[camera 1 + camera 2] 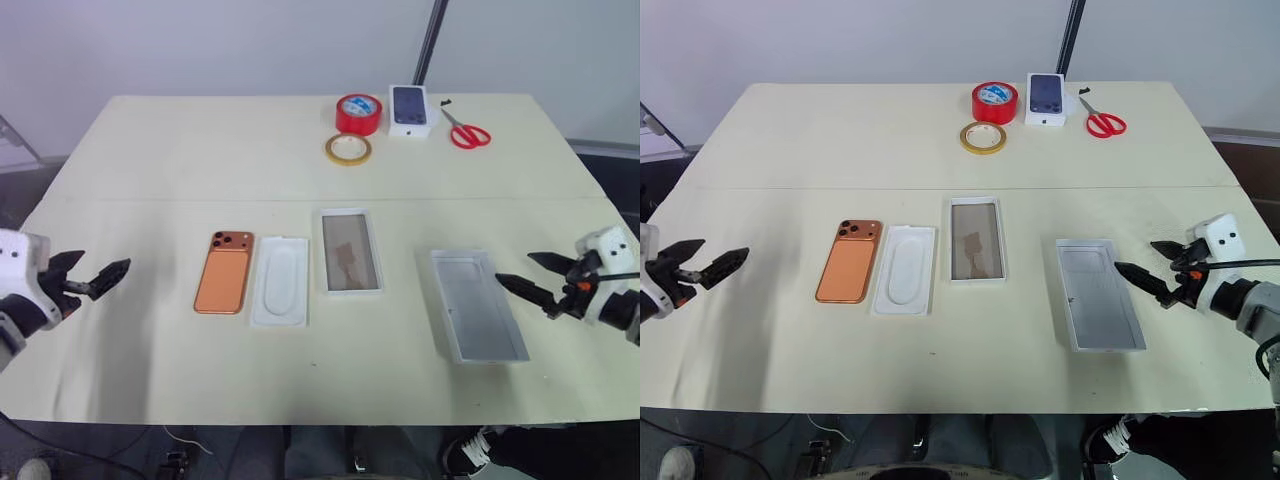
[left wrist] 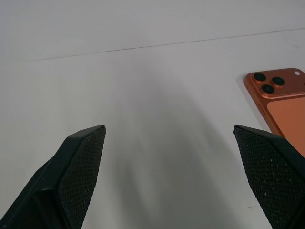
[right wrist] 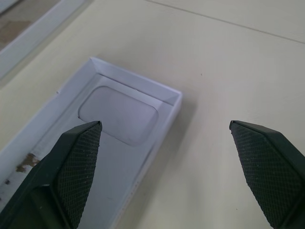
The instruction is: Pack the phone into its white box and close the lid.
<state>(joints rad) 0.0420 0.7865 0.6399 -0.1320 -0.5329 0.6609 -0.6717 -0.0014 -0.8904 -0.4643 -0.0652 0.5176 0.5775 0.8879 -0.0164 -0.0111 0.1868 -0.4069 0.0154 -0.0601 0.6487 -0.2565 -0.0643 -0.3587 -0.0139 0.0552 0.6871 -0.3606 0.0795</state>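
Desk (image 1: 150,160): pale cream, matte, rectangular surface with a faint seam line running across its width.

The phone (image 1: 224,272) lies flat, back up, left of centre: a slim copper-orange slab with rounded corners, satin back panel and a darker raised camera block with three lenses at its far end. Just beside it on its right sits a flat white insert (image 1: 280,281) with a smooth oval recess.

The white box (image 1: 350,251) lies further right, near the insert but apart from it: a shallow cardboard tray with a thin white rim and brownish-grey floor, open side up.

The lid (image 1: 477,305) lies well to the right, inner face up, slightly angled: a shallow white tray with thin folded card walls, grey-white inside, with a rounded-rectangle impression near one end in the right wrist view.

Far edge of the desk: a red tape roll (image 1: 359,113), a thinner yellowish tape ring (image 1: 348,149) just in front of it, a small white box (image 1: 409,110) picturing a dark phone, and red-handled scissors (image 1: 466,130).

Left gripper (image 1: 92,275): above the desk's left edge, well clear of the phone; jaws spread wide, holding nothing. Its fingers (image 2: 78,174) are black with a fine knurled texture.

Right gripper (image 1: 534,276): just beside the lid's right side, not touching it; jaws spread wide, holding nothing.
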